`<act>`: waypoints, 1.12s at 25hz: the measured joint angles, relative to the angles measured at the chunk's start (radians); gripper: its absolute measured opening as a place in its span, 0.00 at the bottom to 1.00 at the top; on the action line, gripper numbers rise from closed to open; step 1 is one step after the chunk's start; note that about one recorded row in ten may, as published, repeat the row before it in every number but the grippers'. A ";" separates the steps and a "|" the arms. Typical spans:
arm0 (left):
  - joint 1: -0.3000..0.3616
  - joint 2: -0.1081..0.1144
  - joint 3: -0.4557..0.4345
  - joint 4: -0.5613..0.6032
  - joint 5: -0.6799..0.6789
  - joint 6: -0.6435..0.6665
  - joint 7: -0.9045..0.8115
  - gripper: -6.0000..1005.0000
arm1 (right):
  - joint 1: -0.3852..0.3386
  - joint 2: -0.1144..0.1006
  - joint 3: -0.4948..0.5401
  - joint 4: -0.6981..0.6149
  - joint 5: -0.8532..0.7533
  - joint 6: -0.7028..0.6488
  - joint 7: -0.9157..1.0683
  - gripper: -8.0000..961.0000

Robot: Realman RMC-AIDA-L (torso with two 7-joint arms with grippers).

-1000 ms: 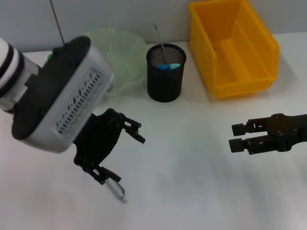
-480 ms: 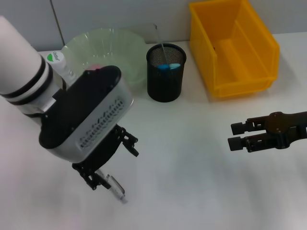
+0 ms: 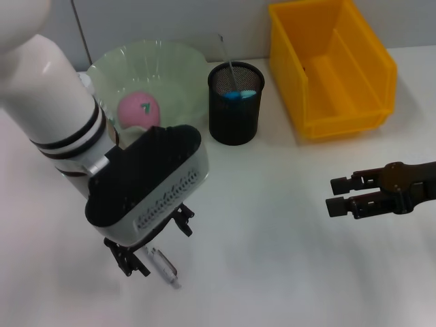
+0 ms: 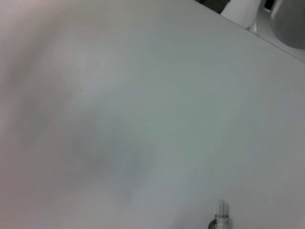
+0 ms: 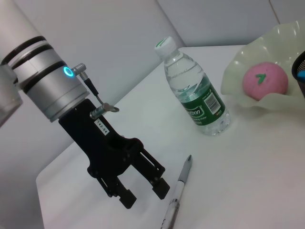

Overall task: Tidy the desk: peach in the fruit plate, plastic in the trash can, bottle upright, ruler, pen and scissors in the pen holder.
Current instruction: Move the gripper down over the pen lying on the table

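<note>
Left gripper (image 5: 140, 188) has lowered, open and empty, beside the slim grey pen (image 5: 177, 193) near the worktop's (image 3: 272, 259) front-left edge. Step: pen pickup; next, straddle and close. Right gripper (image 3: 335, 197) parked, open.

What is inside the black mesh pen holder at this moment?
The pen holder holds something blue, and a thin clear stick rises from it. What lies deeper is hidden by the mesh. The pen lies on the table by the open left gripper.
</note>
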 joint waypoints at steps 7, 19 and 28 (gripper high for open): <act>-0.035 -0.004 0.073 -0.081 0.019 -0.057 0.009 0.84 | -0.003 0.001 0.003 0.002 -0.007 0.001 0.000 0.80; -0.067 0.001 0.166 -0.153 0.018 -0.123 0.013 0.84 | -0.005 0.005 0.006 0.005 -0.007 0.013 0.016 0.80; -0.082 -0.007 0.175 -0.194 0.042 -0.156 0.036 0.68 | -0.008 0.008 0.006 0.006 -0.007 0.014 0.016 0.80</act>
